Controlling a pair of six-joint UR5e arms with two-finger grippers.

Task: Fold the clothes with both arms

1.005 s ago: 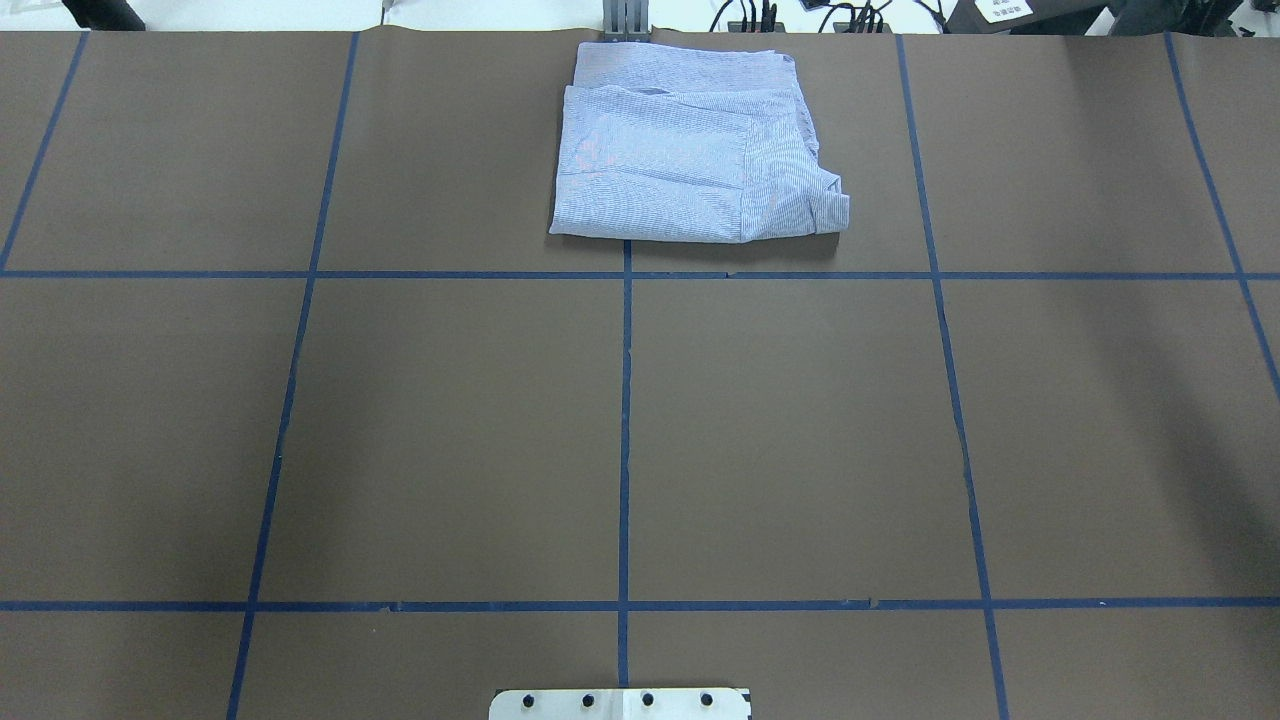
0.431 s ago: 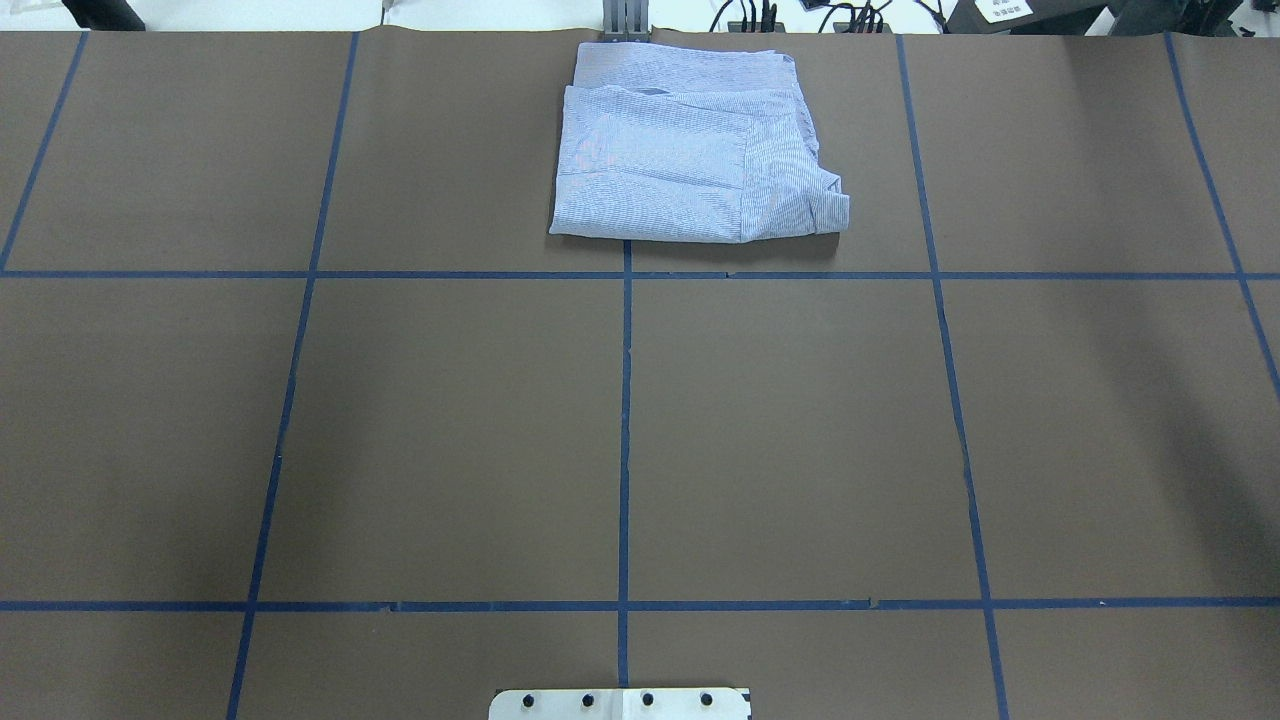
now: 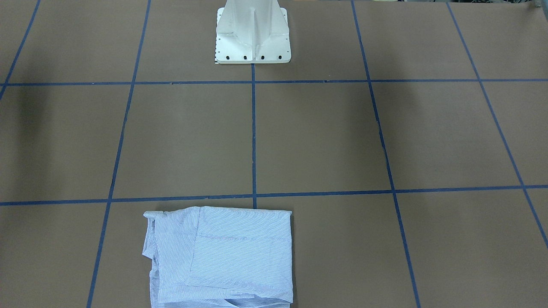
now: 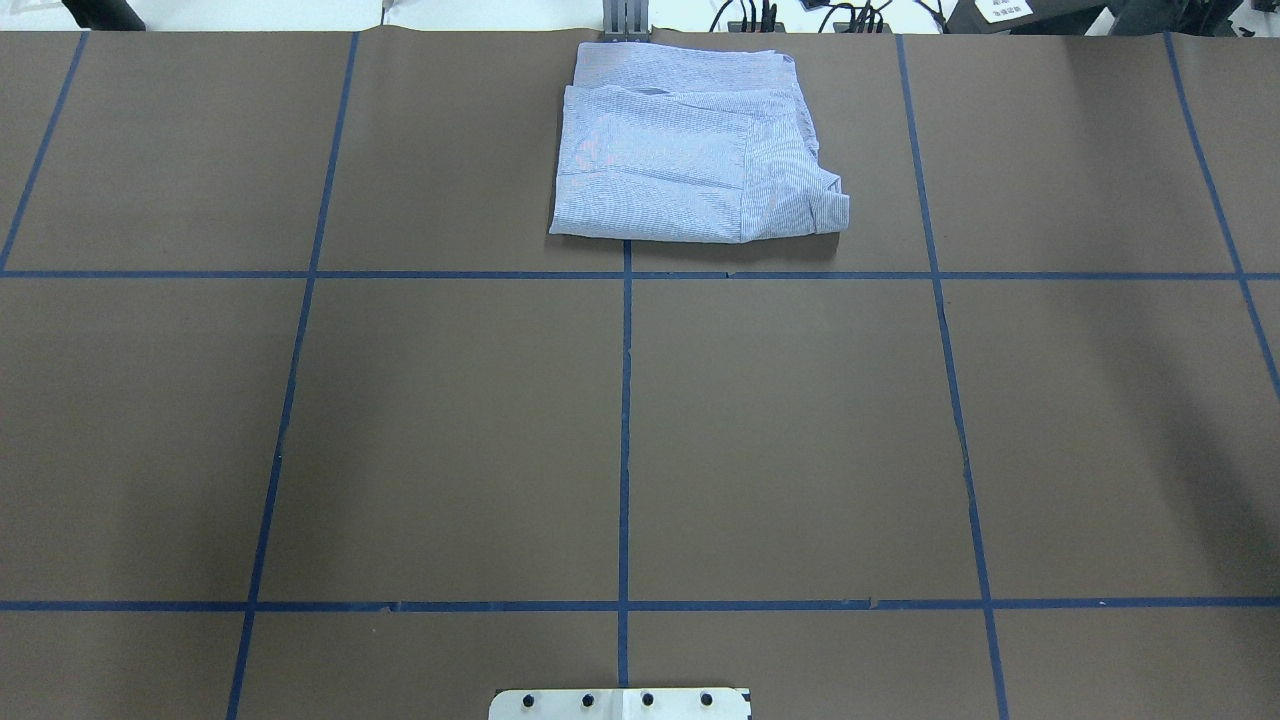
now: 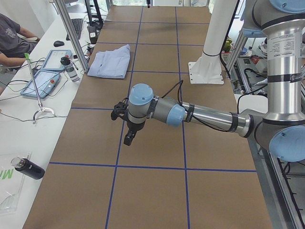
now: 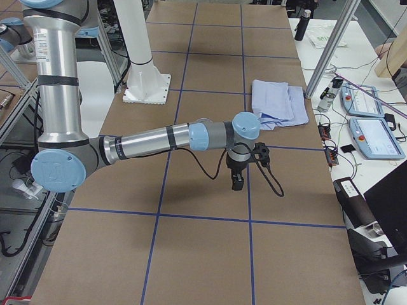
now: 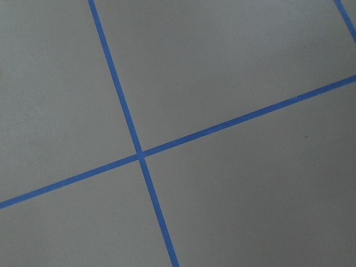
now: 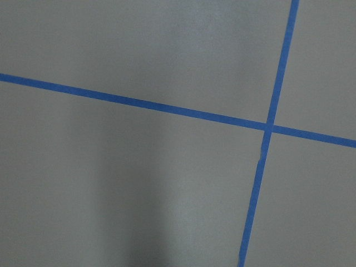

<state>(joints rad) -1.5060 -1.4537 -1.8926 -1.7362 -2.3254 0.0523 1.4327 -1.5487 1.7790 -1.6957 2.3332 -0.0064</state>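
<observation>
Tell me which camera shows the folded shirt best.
Overhead exterior: the whole shirt lies unobstructed, folds and edges clear. Front-facing shows it larger but cut off at the frame's bottom edge. Both side views show it small and distant. Wrist cameras show only table and tape.

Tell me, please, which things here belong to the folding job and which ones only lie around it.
Belong to the job:
- folded striped shirt
- left end effector
- right end effector; both are away from the shirt

Just lying about:
- black bottle
- control tablets
- white pedestal
- person at the side desk
</observation>
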